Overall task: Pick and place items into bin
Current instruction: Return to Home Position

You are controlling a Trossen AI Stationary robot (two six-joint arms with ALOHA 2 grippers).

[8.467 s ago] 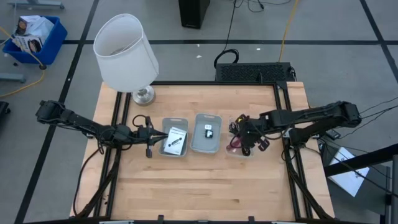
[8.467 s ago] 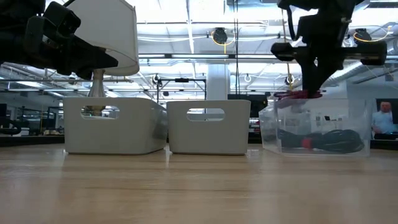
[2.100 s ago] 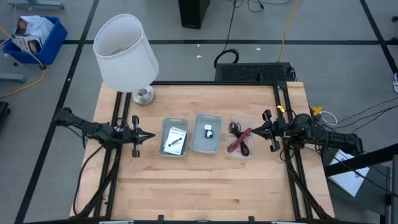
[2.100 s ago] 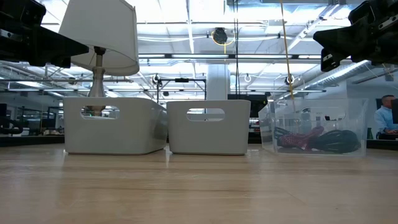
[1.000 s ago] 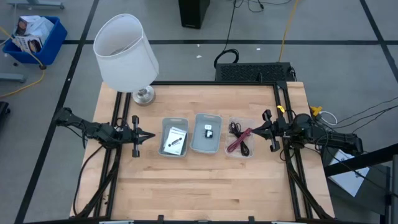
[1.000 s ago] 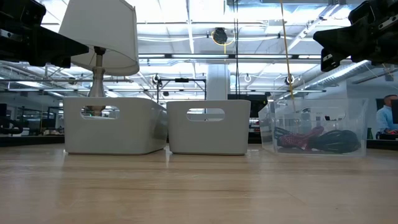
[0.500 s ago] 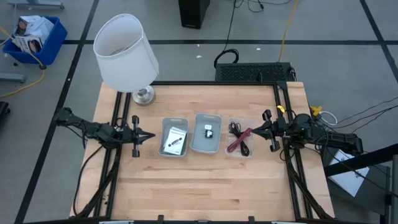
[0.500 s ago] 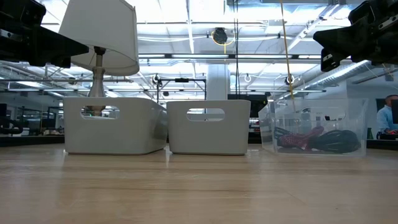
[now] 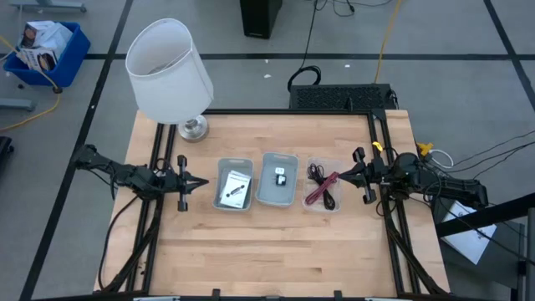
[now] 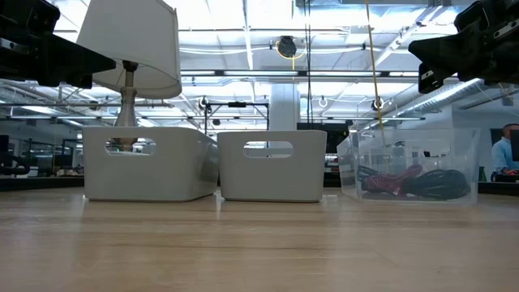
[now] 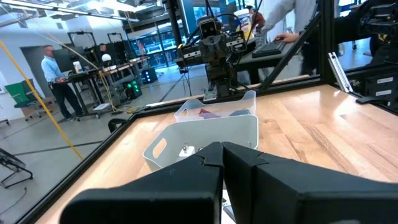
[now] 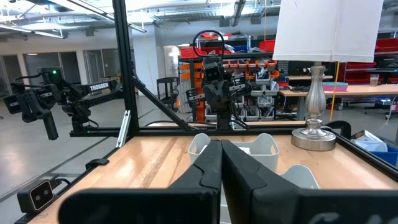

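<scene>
Three bins stand in a row across the middle of the worktop (image 9: 276,251). The left bin (image 9: 222,198) is gray and holds a white packet (image 9: 238,181) with a dark stick (image 9: 232,197) lying on it. The middle bin (image 9: 264,191), also gray, stands just beside the left one and holds a small black-and-white piece (image 9: 281,176). The clear bin (image 9: 311,203) is on the right, near the middle bin but apart from it. A red cable and a black cable (image 9: 322,191) lie coiled on its floor, and the low view shows them through the wall.

The left gripper (image 9: 201,183) hangs over the left part of the worktop, near the left bin and pointing at it. It is raised off the wood, its fingers are together and it carries nothing. The right gripper (image 9: 344,176) hangs near the right edge, just beside the clear bin and pointing toward it. It too is above the surface, with its fingers closed against each other and empty. Each wrist view shows its own two dark fingers meeting in a narrow seam, with the row of bins beyond.

A white lamp (image 9: 169,71) stands at the worktop's far left corner, well apart from the bins. In the low view, a person (image 10: 504,150) shows in the room behind, at the right edge.
</scene>
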